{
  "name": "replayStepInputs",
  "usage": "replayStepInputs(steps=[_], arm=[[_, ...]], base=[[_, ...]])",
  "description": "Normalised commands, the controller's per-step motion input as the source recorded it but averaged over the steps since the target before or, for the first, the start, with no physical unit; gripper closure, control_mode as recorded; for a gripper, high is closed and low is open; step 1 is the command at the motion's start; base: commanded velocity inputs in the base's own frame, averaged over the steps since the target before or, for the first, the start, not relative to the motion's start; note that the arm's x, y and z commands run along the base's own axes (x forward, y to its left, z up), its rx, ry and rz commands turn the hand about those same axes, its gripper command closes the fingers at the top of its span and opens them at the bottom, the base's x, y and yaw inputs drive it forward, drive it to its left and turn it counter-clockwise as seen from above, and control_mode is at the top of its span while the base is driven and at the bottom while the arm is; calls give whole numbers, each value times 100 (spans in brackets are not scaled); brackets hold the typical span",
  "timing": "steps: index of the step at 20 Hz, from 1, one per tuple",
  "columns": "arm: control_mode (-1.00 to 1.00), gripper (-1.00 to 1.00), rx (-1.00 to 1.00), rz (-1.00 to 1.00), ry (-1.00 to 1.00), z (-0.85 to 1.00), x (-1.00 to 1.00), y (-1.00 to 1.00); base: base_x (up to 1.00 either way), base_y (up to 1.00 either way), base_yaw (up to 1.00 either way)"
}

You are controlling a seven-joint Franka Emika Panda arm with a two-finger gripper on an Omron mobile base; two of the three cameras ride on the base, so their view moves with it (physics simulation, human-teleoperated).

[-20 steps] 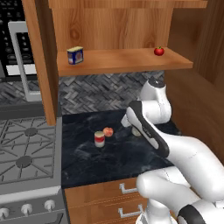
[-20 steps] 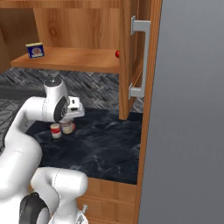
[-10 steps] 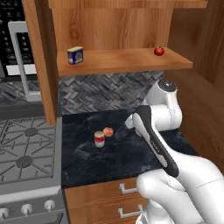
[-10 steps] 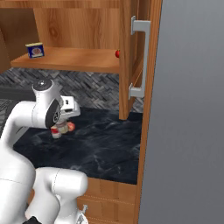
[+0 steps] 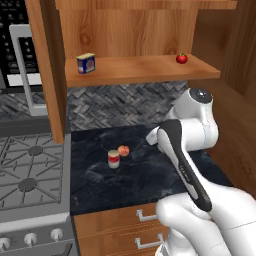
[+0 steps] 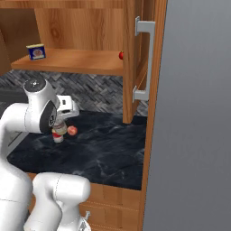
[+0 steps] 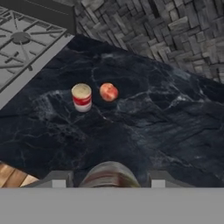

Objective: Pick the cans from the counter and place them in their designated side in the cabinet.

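Note:
The red-and-white can (image 5: 114, 159) (image 6: 57, 136) (image 7: 82, 97) stands upright on the black marbled counter (image 5: 100, 187) (image 7: 153, 131), with a small red-orange fruit (image 5: 123, 150) (image 7: 108, 92) just beside it. My gripper (image 7: 109, 177) (image 6: 60, 121) hovers above the counter, right of and nearer than that pair. It is shut on the second can (image 7: 109, 173), of which only the silver top and a brownish-green rim show between the fingers. In the left base view my forearm hides the hand. The open wooden cabinet's shelf (image 5: 145, 67) (image 6: 76, 61) runs above.
On the shelf a blue-and-yellow tin (image 5: 86, 63) (image 6: 36, 51) sits at the left and a red fruit (image 5: 181, 58) at the right. The gas stove (image 5: 30, 175) (image 7: 22, 43) borders the counter's left. The open cabinet door (image 6: 140, 58) and a grey panel (image 6: 194, 113) stand to the right.
My arm has swung: the elbow went right and down, and the hand drew back above the counter with its can. The red-and-white can and the fruit have stayed put.

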Motion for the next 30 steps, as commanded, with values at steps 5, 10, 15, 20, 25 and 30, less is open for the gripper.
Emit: replayStepInputs(steps=[5, 10, 15, 20, 25, 30], arm=[[-100, 100, 0, 2, 0, 39, -21, 0], [-100, 100, 1, 2, 0, 39, -11, 0], [-100, 100, 1, 2, -2, 37, -12, 0], [-100, 100, 0, 2, -5, 37, -11, 0], [-100, 100, 0, 2, -7, 38, -14, 0], [-100, 100, 0, 3, -10, 30, -18, 0]], base=[[0, 0, 0], [0, 0, 0], [0, 0, 0], [0, 0, 0], [0, 0, 0], [0, 0, 0]])
